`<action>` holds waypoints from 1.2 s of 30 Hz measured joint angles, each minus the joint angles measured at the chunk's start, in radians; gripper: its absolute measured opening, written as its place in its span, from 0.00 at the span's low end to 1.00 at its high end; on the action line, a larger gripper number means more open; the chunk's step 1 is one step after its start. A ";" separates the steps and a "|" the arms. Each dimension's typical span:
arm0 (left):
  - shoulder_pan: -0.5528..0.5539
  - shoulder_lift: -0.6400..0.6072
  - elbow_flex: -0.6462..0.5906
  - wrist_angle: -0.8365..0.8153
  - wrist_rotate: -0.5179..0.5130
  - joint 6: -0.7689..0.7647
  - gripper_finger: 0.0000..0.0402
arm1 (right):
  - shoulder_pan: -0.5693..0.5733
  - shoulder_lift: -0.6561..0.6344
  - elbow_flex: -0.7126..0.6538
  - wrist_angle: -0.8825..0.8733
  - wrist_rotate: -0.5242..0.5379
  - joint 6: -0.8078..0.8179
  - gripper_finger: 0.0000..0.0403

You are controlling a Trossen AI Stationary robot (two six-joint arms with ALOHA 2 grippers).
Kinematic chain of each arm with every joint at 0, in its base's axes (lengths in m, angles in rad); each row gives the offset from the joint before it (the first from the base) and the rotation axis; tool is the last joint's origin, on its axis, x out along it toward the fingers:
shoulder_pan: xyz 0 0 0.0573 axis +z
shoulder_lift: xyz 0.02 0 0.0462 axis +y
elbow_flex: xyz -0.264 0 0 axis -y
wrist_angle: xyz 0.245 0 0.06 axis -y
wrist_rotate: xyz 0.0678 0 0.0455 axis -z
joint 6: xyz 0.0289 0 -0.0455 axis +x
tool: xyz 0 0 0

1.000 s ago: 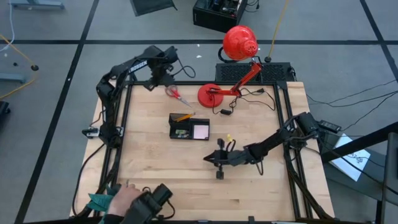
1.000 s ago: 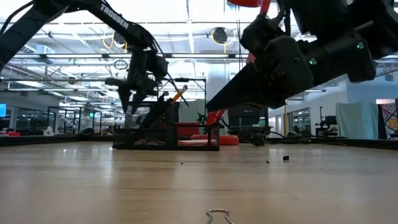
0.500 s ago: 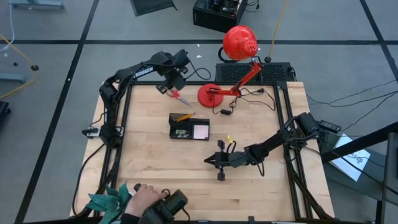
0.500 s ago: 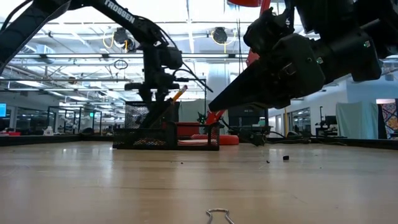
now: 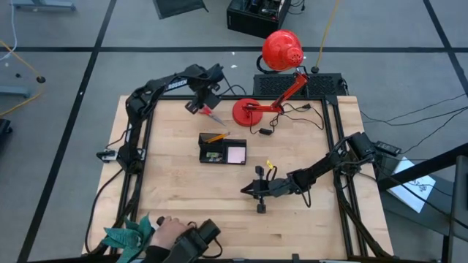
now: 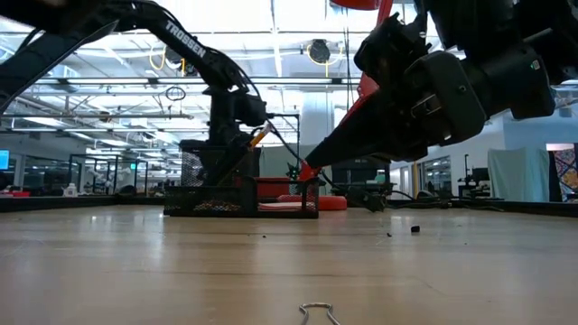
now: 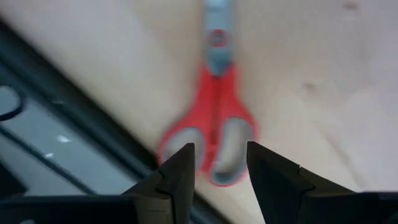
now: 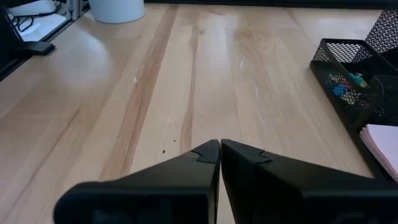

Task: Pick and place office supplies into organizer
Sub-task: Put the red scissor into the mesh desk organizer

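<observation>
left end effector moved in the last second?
Yes. In the high view the left end effector has swung toward the red lamp base and now sits over the scissors, fingers open.

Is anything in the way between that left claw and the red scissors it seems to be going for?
Nothing visible is. In the left wrist view the left gripper is open, and the red-handled scissors lie on bare wood just past its fingertips. From above, the scissors lie apart from the red lamp base.

We see our left gripper [image 7: 219, 163] with fingers parted just over the scissors' [image 7: 212, 106] red handles — the scissors lie flat on the wooden table [image 7: 323, 68].
</observation>
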 joint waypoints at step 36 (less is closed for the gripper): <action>-0.008 0.016 -0.034 0.031 -0.026 0.046 0.38 | 0.000 0.000 0.000 -0.009 0.001 0.012 0.02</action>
